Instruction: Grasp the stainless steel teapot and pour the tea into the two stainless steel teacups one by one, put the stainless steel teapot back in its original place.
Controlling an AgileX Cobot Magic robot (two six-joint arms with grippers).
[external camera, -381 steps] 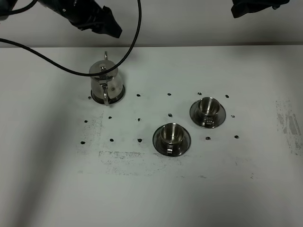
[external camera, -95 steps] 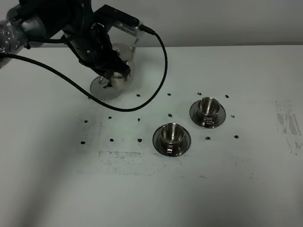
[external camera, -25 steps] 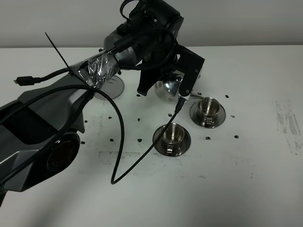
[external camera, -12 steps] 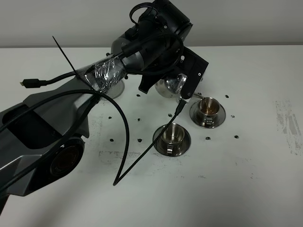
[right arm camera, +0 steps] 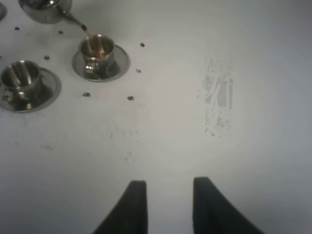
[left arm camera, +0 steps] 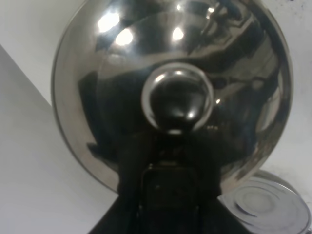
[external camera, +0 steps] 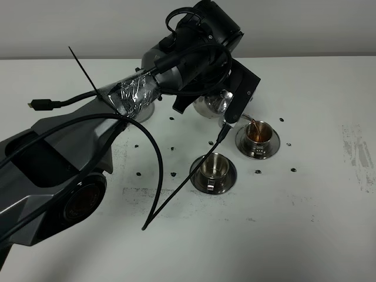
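Pour 1 in progress: left gripper [left arm camera: 168, 192] jaws clamped on the teapot [external camera: 212, 104], which hangs tilted above the table [external camera: 305, 205], tea [right arm camera: 88, 33] streaming into the far cup [external camera: 258, 142]. Near cup [external camera: 212, 168] looks empty, so 2nd pour + setting the pot back are left. Right gripper [right arm camera: 165, 204] jaws apart, idle. No readable brand or txt anywhere.

The stainless steel teapot [left arm camera: 170, 58] fills nearly the whole view, seen from its domed lid, with the round knob [left arm camera: 176, 100] in the middle. The dark left gripper [left arm camera: 168, 187] meets its rim. Behind it, a flat steel disc [left arm camera: 265, 207] lies on the white desk [left arm camera: 297, 161].
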